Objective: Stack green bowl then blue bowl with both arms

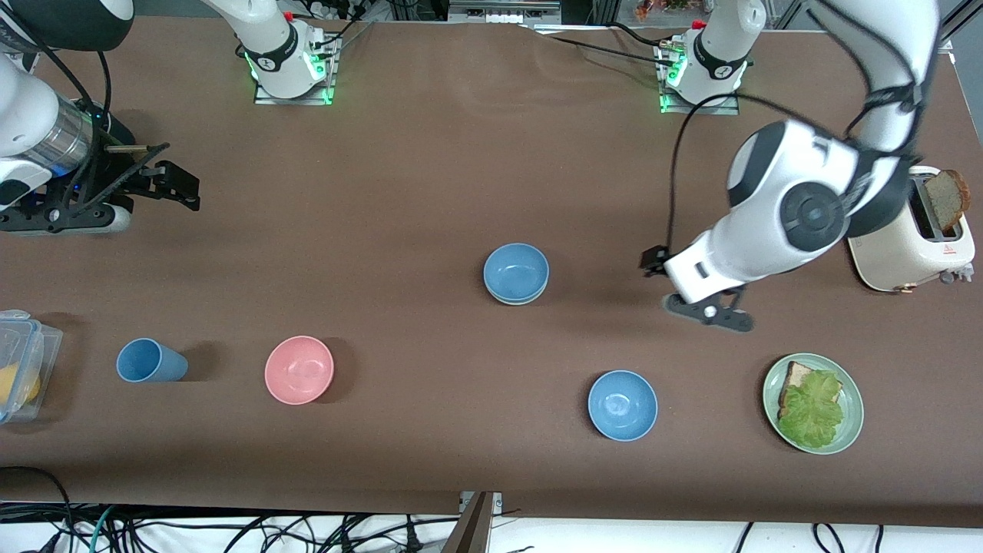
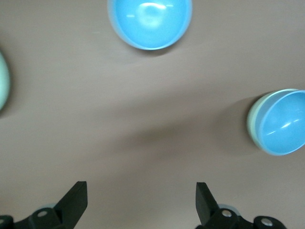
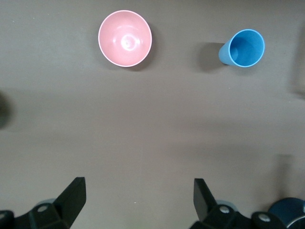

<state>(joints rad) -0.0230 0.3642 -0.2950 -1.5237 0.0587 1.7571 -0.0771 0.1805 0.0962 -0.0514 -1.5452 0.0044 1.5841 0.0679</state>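
Blue bowl [image 1: 516, 272] sits nested upright inside the green bowl [image 1: 517, 298] mid-table; only a thin pale sage rim [image 2: 254, 119] shows under it. Second plain blue bowl [image 1: 622, 405] stands upright alone, nearer the front camera and toward the left arm's end, well apart from the stack.

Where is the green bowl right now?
In the front view the green bowl sits mid-table under a blue bowl nested in it, only its pale rim showing, farther from the camera than the other blue bowl.
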